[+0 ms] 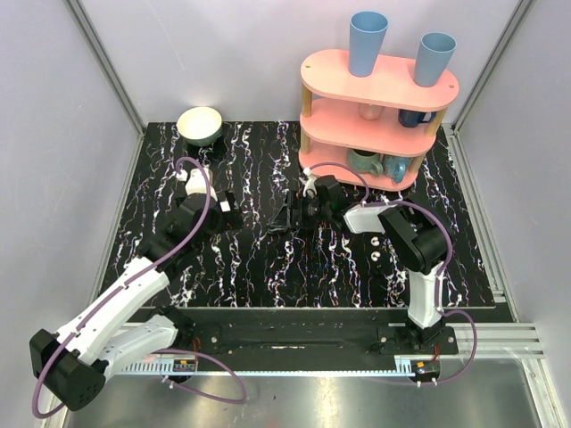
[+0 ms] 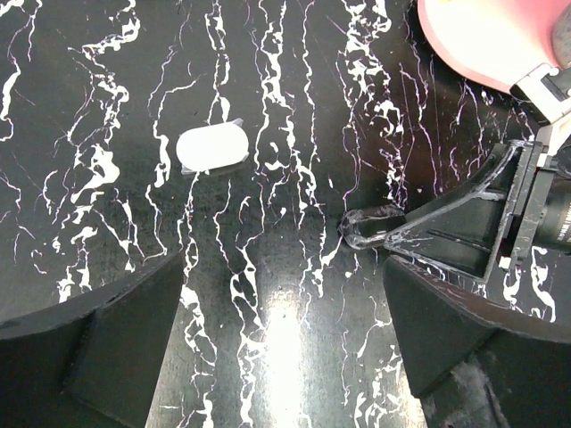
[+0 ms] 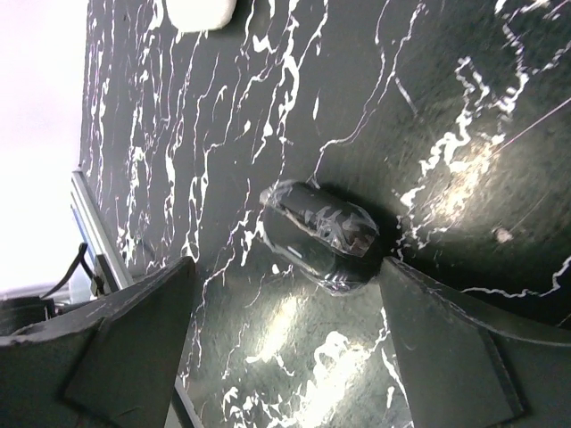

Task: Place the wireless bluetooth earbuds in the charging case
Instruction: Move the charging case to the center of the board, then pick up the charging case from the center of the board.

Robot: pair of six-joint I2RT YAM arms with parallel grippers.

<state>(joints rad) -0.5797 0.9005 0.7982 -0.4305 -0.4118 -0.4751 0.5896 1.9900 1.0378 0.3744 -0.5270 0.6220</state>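
The white pill-shaped charging case (image 2: 212, 147) lies flat and closed on the black marble table (image 2: 285, 294), ahead and left of my left gripper (image 2: 284, 357). That gripper is open, with only bare marble between its fingers. My right gripper (image 3: 285, 357) is also open and holds nothing. Just beyond its jaws is a dark, film-wrapped rounded object (image 3: 321, 236), lying on the table. The case (image 3: 201, 11) shows at the top edge of the right wrist view. Two tiny white specks (image 1: 376, 241) beside the right arm may be the earbuds. No earbud shows in either wrist view.
A pink three-tier shelf (image 1: 379, 116) with blue cups and mugs stands at the back right. A pale bowl (image 1: 200, 125) sits at the back left. The two grippers (image 1: 230, 212) (image 1: 284, 217) nearly meet mid-table. The right gripper reaches into the left wrist view.
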